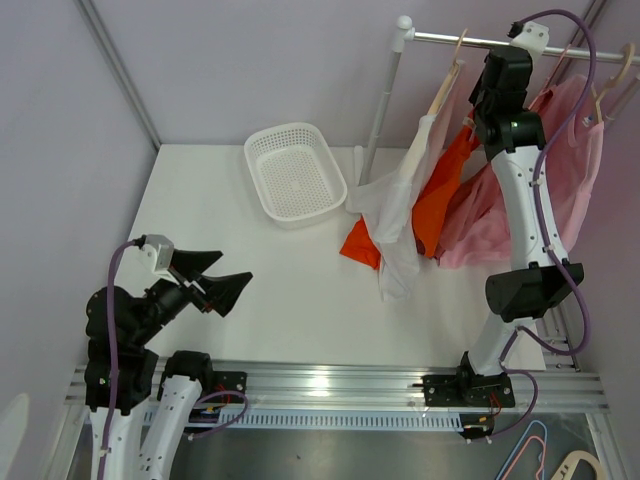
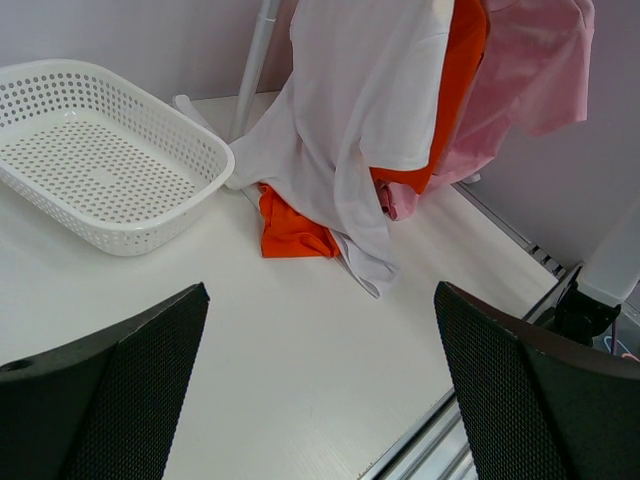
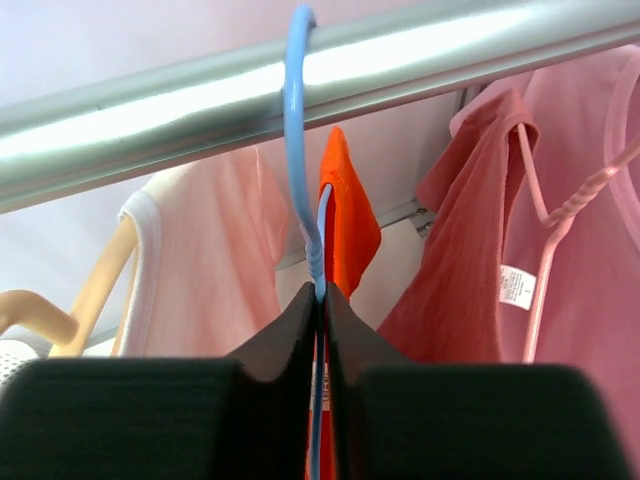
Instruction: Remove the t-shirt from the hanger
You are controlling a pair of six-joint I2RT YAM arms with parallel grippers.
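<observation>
We see the orange t-shirt hanging on the blue hanger from the rail, at the far right side. It lies just below our right tool, and its long axis runs down toward the tabletop. The right tool is pressed together on the hanger's neck. The left tool is well apart from it, spread wide and holding nothing.

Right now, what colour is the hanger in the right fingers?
Light blue; the hanger shows best in the right wrist view.
</observation>
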